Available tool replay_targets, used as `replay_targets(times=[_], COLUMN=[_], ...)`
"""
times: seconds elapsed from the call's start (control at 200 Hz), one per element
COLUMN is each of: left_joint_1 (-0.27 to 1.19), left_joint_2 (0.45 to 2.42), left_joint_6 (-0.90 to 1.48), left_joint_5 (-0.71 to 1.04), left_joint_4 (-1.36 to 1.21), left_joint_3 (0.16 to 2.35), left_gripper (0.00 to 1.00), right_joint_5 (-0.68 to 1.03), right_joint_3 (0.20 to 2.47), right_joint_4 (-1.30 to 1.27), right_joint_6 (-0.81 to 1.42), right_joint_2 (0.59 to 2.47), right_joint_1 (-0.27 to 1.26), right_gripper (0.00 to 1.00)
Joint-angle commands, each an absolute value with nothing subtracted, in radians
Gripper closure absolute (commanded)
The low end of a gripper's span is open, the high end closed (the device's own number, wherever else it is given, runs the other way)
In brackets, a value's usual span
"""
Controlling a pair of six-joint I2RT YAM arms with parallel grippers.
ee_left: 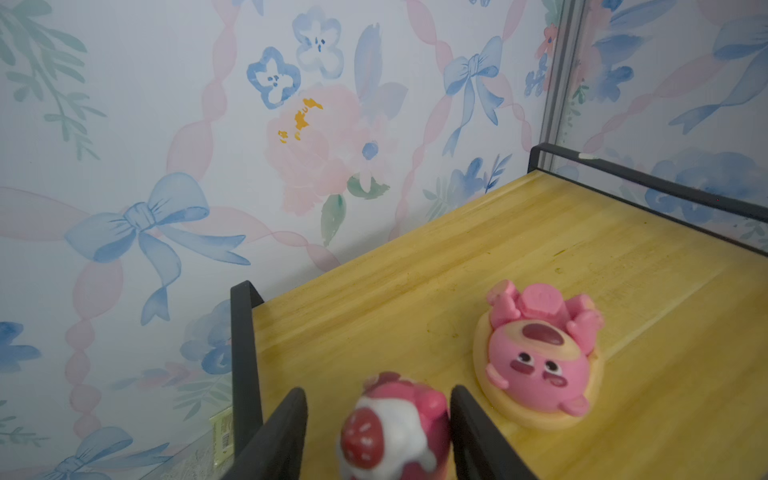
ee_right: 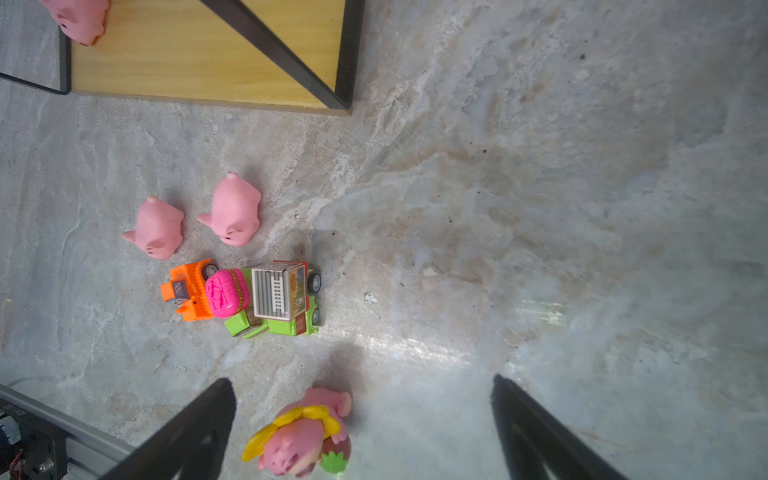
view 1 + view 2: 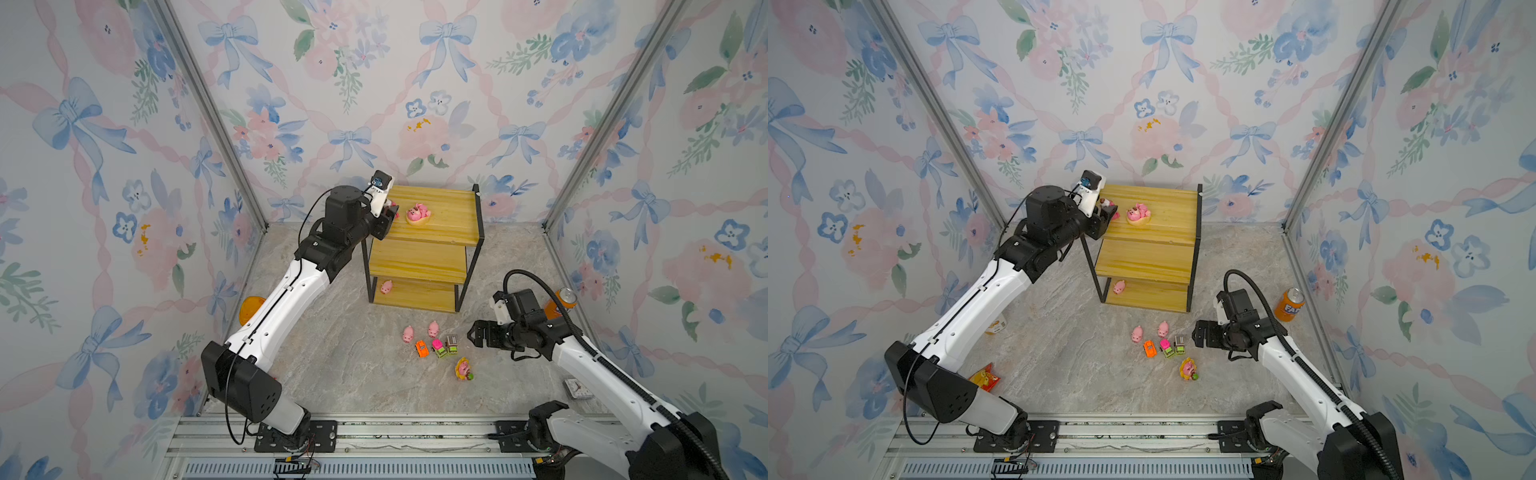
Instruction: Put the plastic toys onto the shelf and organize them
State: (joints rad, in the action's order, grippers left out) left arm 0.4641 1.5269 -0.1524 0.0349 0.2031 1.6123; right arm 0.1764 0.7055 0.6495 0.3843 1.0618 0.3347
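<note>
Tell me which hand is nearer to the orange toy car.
Right. The right hand hovers low, close to the side of the orange car; the left hand is far away, up at the top board of the shelf.

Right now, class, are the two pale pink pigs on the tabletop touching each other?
Apart. In the right wrist view a strip of bare tabletop separates one pig from the second pig.
</note>
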Motion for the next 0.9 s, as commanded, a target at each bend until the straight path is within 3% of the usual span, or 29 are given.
replay_targets(times=[0.0, 0.67, 0.895], left_joint_1=[0.453, 0.417, 0.408], left_joint_2=[1.497, 1.492, 1.502], left_joint_6=[-0.184, -0.219, -0.204], left_joint_5=[0.056, 0.213, 0.217], left_joint_4=[0.180, 0.180, 0.179], left_joint_3=[1.598, 1.581, 1.590], left_gripper=[0.47, 0.54, 0.45], right_joint_5=[0.176, 0.169, 0.170], right_joint_3=[0.698, 0.695, 0.695], right_joint_4=[0.653, 0.655, 0.653], right_joint_6=[0.376, 0.382, 0.382], right_joint_2=[1.058, 1.055, 1.052], right_joint_1=[0.333, 0.333, 0.333], right_gripper=[0.02, 0.02, 0.02])
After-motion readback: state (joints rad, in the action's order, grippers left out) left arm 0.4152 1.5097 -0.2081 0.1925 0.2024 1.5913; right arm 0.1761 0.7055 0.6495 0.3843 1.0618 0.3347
